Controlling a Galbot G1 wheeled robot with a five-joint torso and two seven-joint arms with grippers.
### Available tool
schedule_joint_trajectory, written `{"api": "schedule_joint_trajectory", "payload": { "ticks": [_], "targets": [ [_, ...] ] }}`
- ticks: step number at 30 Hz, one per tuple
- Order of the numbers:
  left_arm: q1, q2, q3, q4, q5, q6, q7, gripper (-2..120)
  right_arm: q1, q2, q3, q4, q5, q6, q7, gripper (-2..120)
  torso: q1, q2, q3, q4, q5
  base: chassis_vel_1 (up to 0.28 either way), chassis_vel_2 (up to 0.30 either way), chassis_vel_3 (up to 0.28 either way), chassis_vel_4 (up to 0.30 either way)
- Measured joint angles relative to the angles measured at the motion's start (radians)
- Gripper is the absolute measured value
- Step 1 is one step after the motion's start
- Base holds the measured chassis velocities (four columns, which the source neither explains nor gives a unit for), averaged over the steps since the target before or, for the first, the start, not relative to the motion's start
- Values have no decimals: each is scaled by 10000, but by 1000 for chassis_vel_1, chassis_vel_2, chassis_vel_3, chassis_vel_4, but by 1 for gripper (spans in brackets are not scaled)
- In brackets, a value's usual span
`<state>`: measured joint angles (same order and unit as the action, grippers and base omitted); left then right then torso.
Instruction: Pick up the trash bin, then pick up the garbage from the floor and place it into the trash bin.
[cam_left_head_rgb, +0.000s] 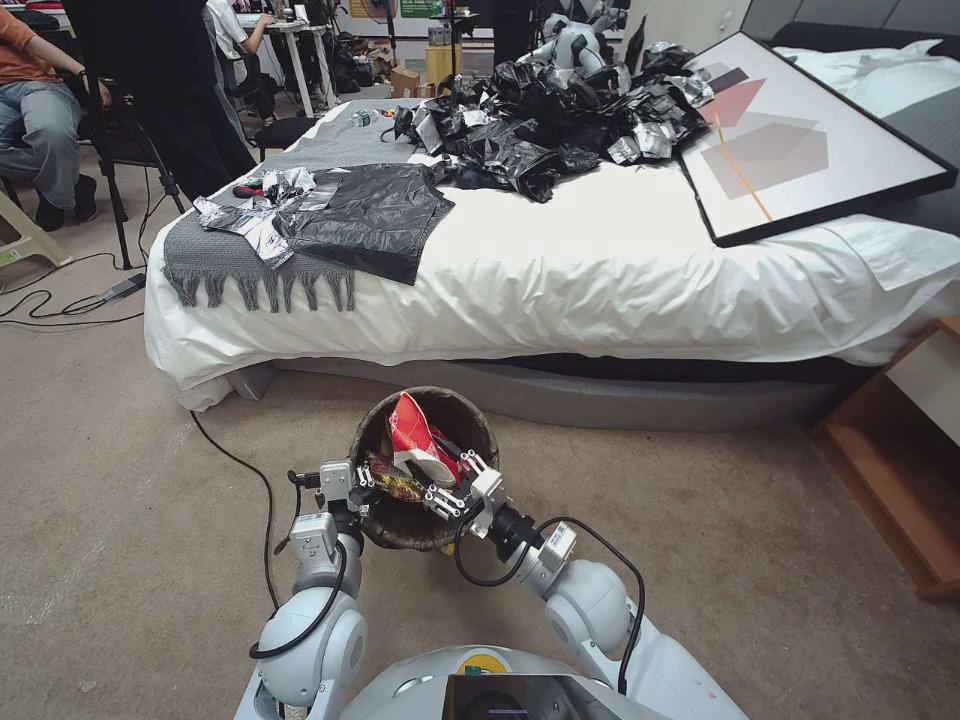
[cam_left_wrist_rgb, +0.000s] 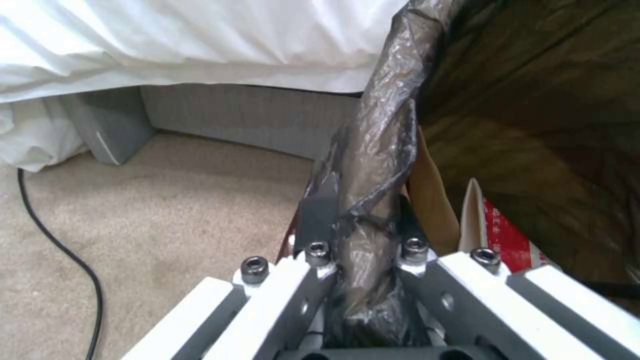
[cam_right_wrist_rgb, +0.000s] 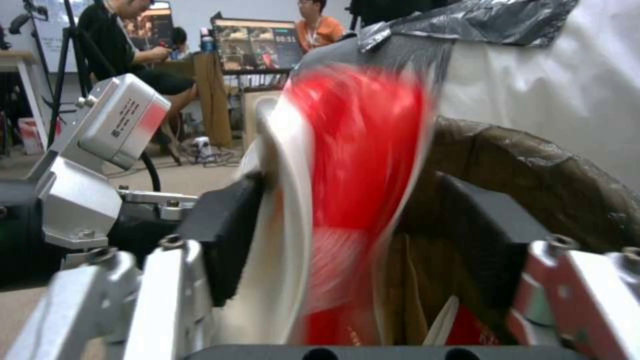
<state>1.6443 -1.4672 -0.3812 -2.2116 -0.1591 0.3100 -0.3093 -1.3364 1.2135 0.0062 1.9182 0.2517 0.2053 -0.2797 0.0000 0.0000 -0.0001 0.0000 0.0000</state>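
The trash bin (cam_left_head_rgb: 470, 410), lined with a dark brown bag, hangs above the carpet in front of the bed. My left gripper (cam_left_head_rgb: 362, 487) is shut on its bag-covered rim (cam_left_wrist_rgb: 387, 125), one finger inside and one outside. Over the bin's near side, my right gripper (cam_left_head_rgb: 455, 480) is open. A red and white paper carton (cam_left_head_rgb: 412, 432) stands between its spread fingers (cam_right_wrist_rgb: 227, 240), leaning on one pad and blurred. More garbage lies inside the bin: a yellow wrapper (cam_left_head_rgb: 393, 483) and a brown paper bag (cam_left_wrist_rgb: 433, 200).
The bed (cam_left_head_rgb: 600, 280) stands right behind the bin, carrying a heap of black plastic bags (cam_left_head_rgb: 540, 120) and a framed picture (cam_left_head_rgb: 800, 130). A wooden bedside shelf (cam_left_head_rgb: 900, 470) is at the right. A black cable (cam_left_head_rgb: 250, 470) runs across the carpet on the left.
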Motion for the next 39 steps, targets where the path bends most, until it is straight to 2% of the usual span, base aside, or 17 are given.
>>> {"api": "schedule_joint_trajectory", "payload": {
  "ticks": [2,4,5,7,11,29,36,39],
  "targets": [
    [-7,-1,1,2,0,2,0,2,-5,-4,11,1,-3,0,-6,69,0,0,0,0,0,0,0,0,0],
    [-22,-4,3,12,-2,11,1,2,-16,-25,36,18,-6,0,-41,82,0,0,0,0,0,0,0,0,0],
    [-22,-4,3,12,-2,11,1,2,-16,-25,36,18,-6,0,-41,82,0,0,0,0,0,0,0,0,0],
    [-27,-6,8,19,-4,16,5,2,-16,-38,68,43,-6,0,-64,92,0,0,0,0,0,0,0,0,0],
    [-37,-7,4,41,-5,17,6,2,-14,-41,80,51,-6,0,-96,99,0,0,0,0,1,0,0,0,0],
    [-21,7,-4,39,8,27,13,2,-107,-96,185,383,-47,17,-89,100,0,0,0,0,1,0,0,0,0],
    [-8,23,-61,70,1,3,14,2,-497,187,726,1481,-1031,50,691,100,0,0,1,0,1,0,0,0,0],
    [-18,18,-100,78,-37,-16,14,2,-854,411,1143,2279,-1808,-66,1605,100,0,0,1,0,0,0,0,0,0]
  ]
}}
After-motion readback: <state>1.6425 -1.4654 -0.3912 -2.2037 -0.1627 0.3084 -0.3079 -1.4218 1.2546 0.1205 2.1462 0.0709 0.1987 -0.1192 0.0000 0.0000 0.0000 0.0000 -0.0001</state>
